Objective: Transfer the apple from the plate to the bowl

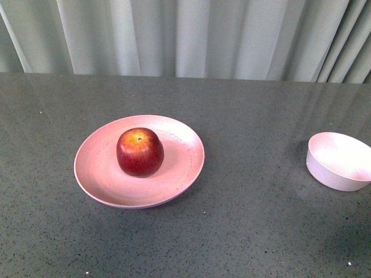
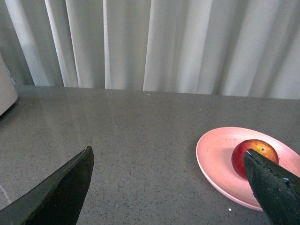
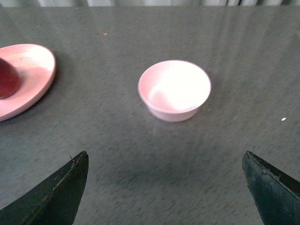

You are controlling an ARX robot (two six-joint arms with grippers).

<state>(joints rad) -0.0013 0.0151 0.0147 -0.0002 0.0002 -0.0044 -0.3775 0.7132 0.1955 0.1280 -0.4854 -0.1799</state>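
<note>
The apple (image 1: 139,152) sat stem-up in the middle of the plate (image 1: 98,174), with the empty bowl (image 1: 330,176) well apart at the plate's 3 o'clock. Both pincers were spread wide and held nothing. The left gripper (image 2: 168,152) faced the plate and the right gripper (image 3: 164,153) faced the bowl, so I'd guess the left was set for the pick.

The dark red apple (image 1: 139,152) sits upright on the pink plate (image 1: 98,174), well apart from the bowl (image 1: 339,161).
</note>
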